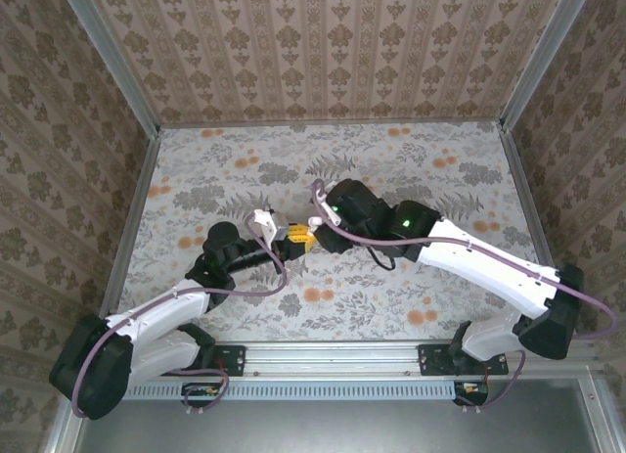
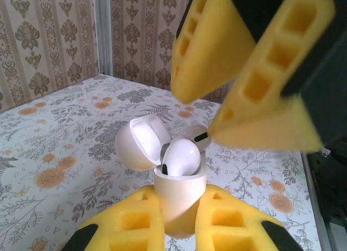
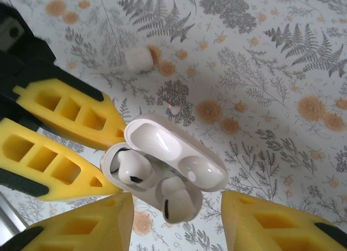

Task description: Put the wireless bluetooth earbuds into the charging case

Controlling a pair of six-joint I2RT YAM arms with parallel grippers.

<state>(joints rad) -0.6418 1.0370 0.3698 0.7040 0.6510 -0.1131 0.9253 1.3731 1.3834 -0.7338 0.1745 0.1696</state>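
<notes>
The charging case is a glossy white hinged shell, held upright above the table with my left gripper shut on its lower body. Its lid stands swung open. Both wireless bluetooth earbuds sit in the wells, one on the left and one nearer my right gripper. That gripper hovers over the case with its yellow fingers spread apart, touching nothing. From the left wrist view its fingers hang just above the earbud. In the top view, left gripper and right gripper meet mid-table.
A small white rounded lump lies on the floral table beyond the case. Patterned walls with metal posts enclose the table on three sides.
</notes>
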